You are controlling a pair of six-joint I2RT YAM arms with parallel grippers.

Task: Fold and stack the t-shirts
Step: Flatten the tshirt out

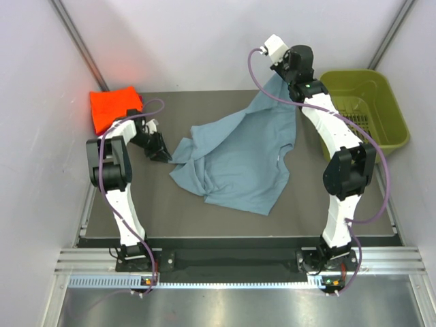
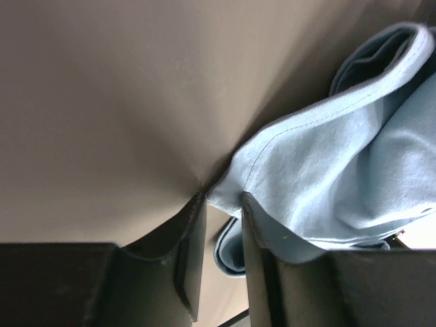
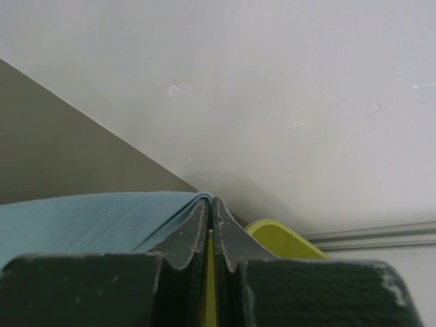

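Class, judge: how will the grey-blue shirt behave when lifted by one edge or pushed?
Probably floppy: the shirt drapes from the right gripper down to the table in wrinkles. Likely light: one pinched edge holds it up. Pushed, it would likely bunch, as its folds near the left gripper suggest.

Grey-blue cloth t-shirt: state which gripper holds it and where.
The right gripper is shut on the grey-blue cloth t-shirt, on a folded edge at its raised far end. The left gripper straddles a corner, jaws apart.

Dull grey-brown matte tabletop (image 1: 170, 214) is boxed in by plain white panel walls (image 1: 191, 41), with a ribbed silver aluminium rail (image 1: 82, 262) laid along the near edge.
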